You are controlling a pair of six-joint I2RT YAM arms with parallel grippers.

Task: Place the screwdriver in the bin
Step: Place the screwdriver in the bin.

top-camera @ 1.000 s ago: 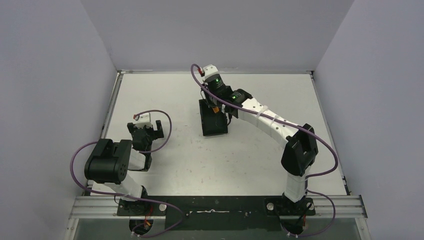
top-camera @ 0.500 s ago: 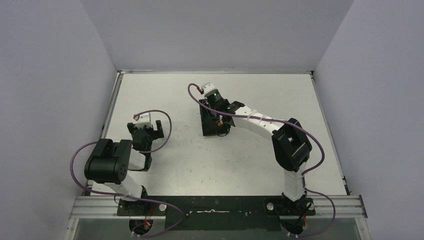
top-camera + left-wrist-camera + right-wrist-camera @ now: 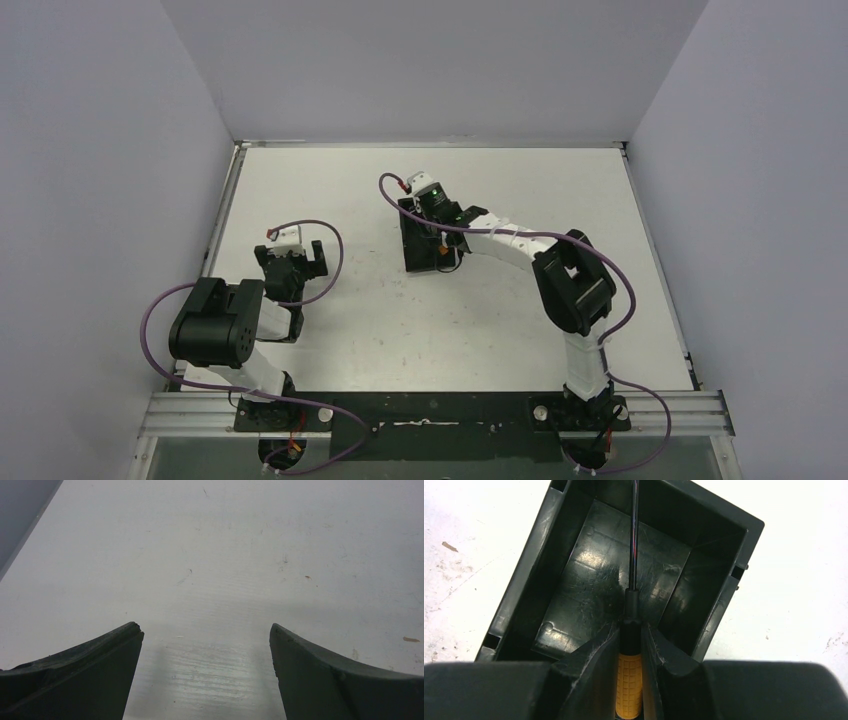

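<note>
1. Down at the lower middle of the right wrist frame, the right gripper [image 3: 630, 632] is clamped on the screwdriver [image 3: 630, 677], with a finger pressed against each side of the orange handle
2. The thin dark shaft points straight up the frame, over the floor of the bin [image 3: 526, 570], and the tip runs out of the picture at the top edge
3. I cannot tell whether the screwdriver touches the plastic anywhere
4. The bin sits slanted in this frame, near corner towards the lower left, on the white table [image 3: 210, 555]
5. From overhead, bin and right gripper are just above the centre of the frame
6. At left centre of that frame the left gripper [image 3: 206, 635] sits well apart from the bin, fingers spread wide over the tabletop, gripping nothing
</note>
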